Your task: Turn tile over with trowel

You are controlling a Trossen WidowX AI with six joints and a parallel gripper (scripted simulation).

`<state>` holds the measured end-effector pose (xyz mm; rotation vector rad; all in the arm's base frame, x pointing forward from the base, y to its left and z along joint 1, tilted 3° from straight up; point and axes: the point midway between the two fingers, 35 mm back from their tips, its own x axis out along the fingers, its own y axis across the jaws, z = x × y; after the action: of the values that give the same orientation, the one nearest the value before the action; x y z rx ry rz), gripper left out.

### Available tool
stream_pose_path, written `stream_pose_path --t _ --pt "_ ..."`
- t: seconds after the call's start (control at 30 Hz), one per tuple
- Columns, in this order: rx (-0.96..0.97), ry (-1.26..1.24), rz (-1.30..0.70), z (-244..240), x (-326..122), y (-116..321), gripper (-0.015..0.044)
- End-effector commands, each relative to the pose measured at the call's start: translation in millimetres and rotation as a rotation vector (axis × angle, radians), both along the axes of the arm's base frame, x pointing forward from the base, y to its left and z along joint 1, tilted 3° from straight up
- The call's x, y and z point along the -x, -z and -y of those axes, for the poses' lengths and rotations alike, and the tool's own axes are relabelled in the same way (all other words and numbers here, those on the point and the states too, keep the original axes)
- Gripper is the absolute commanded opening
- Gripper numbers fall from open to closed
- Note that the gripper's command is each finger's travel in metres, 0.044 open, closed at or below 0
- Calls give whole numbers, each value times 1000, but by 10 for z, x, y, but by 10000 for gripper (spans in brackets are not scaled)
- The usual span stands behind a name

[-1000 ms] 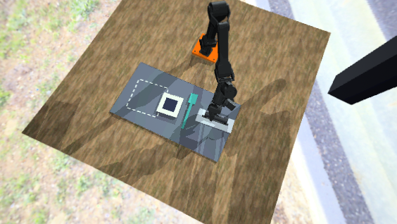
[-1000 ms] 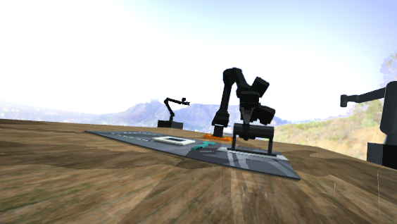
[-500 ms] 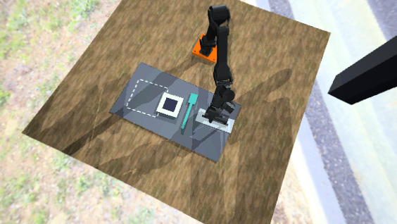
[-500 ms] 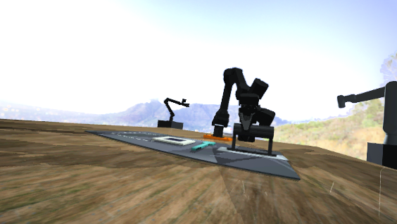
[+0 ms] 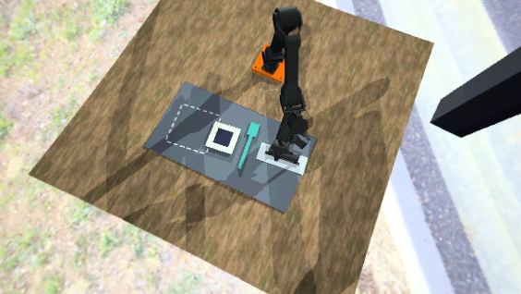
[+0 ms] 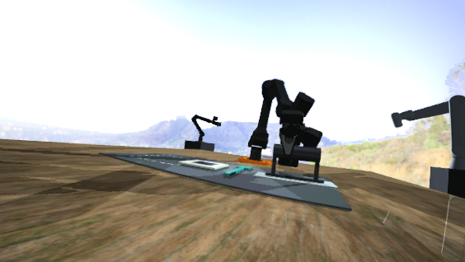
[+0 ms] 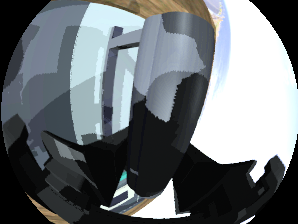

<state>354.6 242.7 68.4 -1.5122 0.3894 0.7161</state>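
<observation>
The trowel (image 5: 263, 154) (image 6: 307, 153) (image 7: 172, 60) has a flat pale blade and a dark round handle on two posts. Its blade lies flat at the right of the grey mat (image 5: 277, 196) (image 6: 321, 200). My gripper (image 5: 283, 151) (image 6: 290, 152) (image 7: 153, 131) is shut on the handle, its fingers on either side of it. The tile (image 5: 235, 139) (image 6: 185, 164), white with a dark square mark facing up, lies left of the trowel. It overlaps the right edge of the dashed outline (image 5: 184, 104). The fingers partly hide the tile in the wrist view.
A teal spatula-shaped piece (image 5: 252, 129) (image 6: 238, 170) lies on the mat between the tile and the trowel. The arm's orange base (image 5: 260, 69) (image 6: 247, 161) stands behind the mat. Other dark arms (image 6: 200, 133) (image 6: 457, 123) stand in the background.
</observation>
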Motion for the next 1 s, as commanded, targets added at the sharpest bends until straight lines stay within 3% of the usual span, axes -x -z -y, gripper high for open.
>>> stream_pose_path --t 0.0,0.17,0.6,0.97 --pt "0 -2 -1 -5 -4 10 49" --pt "0 -2 -1 -5 -4 5 0" --pt "-1 1 1 25 -14 -571 0" --pt "1 0 1 29 -12 -603 0"
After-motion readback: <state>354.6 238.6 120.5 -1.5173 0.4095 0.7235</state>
